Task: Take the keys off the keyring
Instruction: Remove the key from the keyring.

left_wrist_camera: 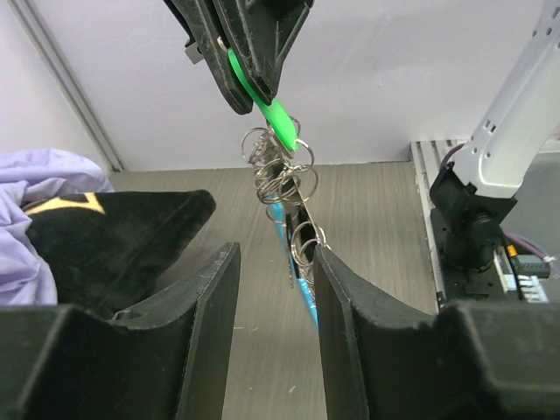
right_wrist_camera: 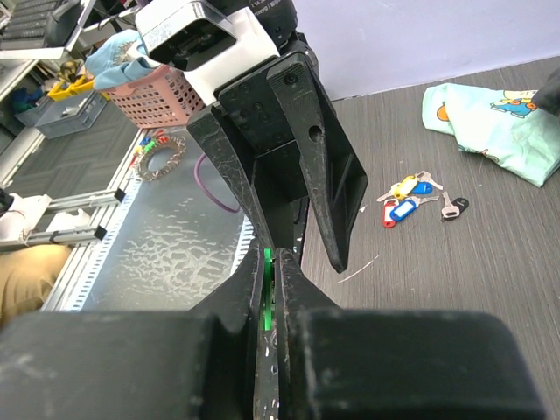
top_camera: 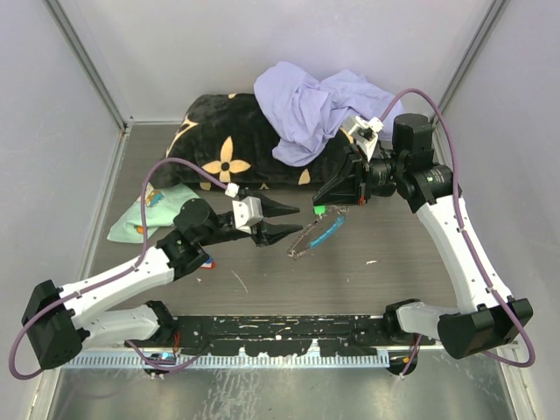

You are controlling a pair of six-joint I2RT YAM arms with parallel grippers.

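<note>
Your right jaws are clamped tight on the green tag, and the keyring dangles from it toward seven o'clock. Your left jaws stand apart, just short of its lower rings. Loose keys lie on the counter, eight o'clock of them.

A: What lies along the far edge of the surface?
B: The cushion, with the crumpled cloth on top of its right end.
A: And by the left edge?
B: The flat cloth lies there, before the cushion. The loose keys lie near it, toward the near edge.
A: And the middle?
B: The tagged key sits in the right pincer. The keyring hangs beneath it, just right of the left pincer.
</note>
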